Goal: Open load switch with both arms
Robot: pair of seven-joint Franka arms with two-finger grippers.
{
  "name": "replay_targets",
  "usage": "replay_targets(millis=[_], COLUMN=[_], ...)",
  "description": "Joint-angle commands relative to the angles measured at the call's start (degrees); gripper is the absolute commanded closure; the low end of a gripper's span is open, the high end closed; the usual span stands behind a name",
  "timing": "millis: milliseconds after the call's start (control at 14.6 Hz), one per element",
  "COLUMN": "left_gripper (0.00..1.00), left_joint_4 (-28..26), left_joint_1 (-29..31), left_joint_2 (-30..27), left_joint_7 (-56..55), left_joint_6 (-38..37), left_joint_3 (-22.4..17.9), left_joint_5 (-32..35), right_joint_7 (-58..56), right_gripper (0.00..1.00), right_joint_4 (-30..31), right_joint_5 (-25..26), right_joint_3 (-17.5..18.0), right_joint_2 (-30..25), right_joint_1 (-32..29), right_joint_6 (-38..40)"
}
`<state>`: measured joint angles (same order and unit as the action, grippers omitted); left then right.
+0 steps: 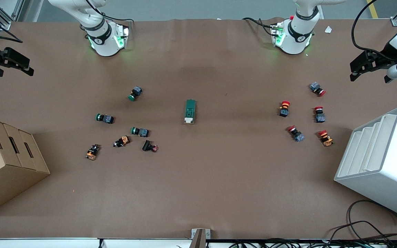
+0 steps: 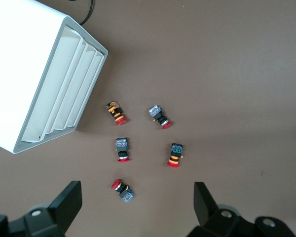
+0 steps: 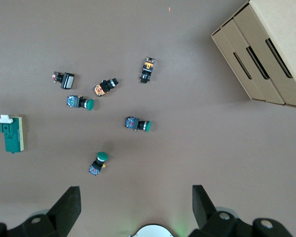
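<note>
Initially: load switch [image 1: 190,111] lies mid-counter [image 1: 198,179], untouched, between button clusters. Left pincer [image 1: 365,65] and right pincer [image 1: 14,62] hover wide at counter's ends. Step: approach. Next: both descend, one braces body, other slides white toggle.

The tabletop [image 1: 219,172] is covered by a matt brown sheet, like paper, with faint creases. The load switch [image 1: 190,111] is seen as dark green matt plastic, with a white plastic piece at one end. The slotted box [image 1: 7,162] is made of plain brown cardboard, dull and slightly rough. The tiered bin [image 1: 381,156] is of smooth white plastic with a soft sheen. Both pincers, left [image 2: 138,205] and right [image 3: 136,205], are shown in matt black plastic.
</note>
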<state>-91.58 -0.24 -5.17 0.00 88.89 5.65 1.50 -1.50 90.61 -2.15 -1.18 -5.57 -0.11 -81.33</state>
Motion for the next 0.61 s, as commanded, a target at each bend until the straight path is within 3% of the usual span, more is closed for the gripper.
replay_targets(millis=[0, 137, 342, 547], left_gripper=[0.0, 0.0, 0.0, 0.0], left_joint_4=[1.58, 1.67, 2.28, 0.53], left_joint_1=[-0.46, -0.82, -0.82, -0.82], left_joint_2=[0.69, 0.78, 3.14, 5.69], left_joint_7=[-0.08, -0.17, -0.61, -5.5], left_joint_6=[-1.26, -1.26, -0.57, 4.7], left_joint_3=[0.32, 1.11, 5.41, 13.31], left_joint_5=[1.13, 1.05, 0.96, 1.04], right_joint_7=[-1.4, -1.4, -1.4, -1.49], right_gripper=[0.0, 0.0, 0.0, 0.0], right_joint_4=[1.15, 1.15, 1.15, 1.06], right_joint_5=[-0.84, -0.66, -0.22, -0.13], right_joint_3=[0.04, 0.03, 0.03, 0.12], right_joint_2=[-1.46, -1.46, -1.46, -1.46], right_joint_1=[-0.42, -0.5, -0.42, -0.42], right_joint_6=[0.3, 0.3, 0.47, 1.35])
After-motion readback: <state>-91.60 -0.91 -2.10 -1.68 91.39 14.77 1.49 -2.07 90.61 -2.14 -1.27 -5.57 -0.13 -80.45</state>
